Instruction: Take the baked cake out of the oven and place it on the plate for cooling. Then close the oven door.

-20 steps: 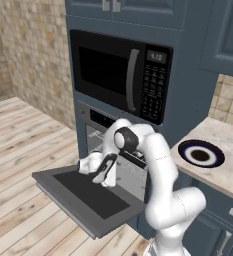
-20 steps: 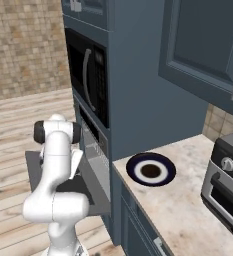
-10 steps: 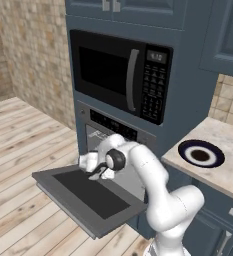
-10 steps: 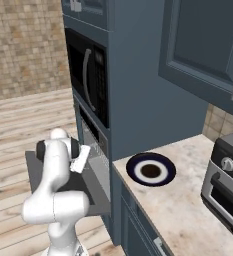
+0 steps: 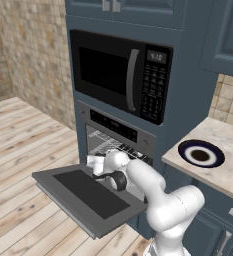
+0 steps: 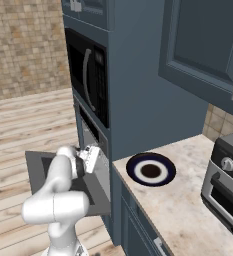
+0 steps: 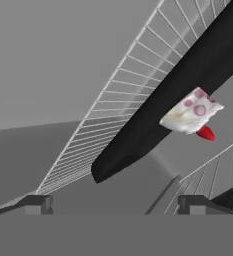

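Note:
The oven (image 5: 119,131) stands with its oven door (image 5: 88,216) dropped flat. My gripper (image 5: 98,162) hangs just above the door's hinge end, at the mouth of the cavity, pointing inward (image 6: 94,155). Its jaws are open with nothing between them (image 7: 115,204). Inside, the cake (image 7: 190,113), a small white-pink slice with a red dot, lies on a flat black tray (image 7: 153,125) on a wire rack, ahead of the fingertips and apart from them. The plate (image 5: 186,149) sits on the counter to the oven's right (image 6: 134,169).
A black microwave (image 5: 117,75) is built in right above the oven. Wire racks (image 7: 98,125) cross the cavity above and below the tray. A toaster oven (image 6: 225,182) stands on the counter right of the plate. Wooden floor stretches left of the door.
The arm's elbow has dropped lower and the hand has turned to face into the oven mouth, edging toward it. The jaws have stayed open.

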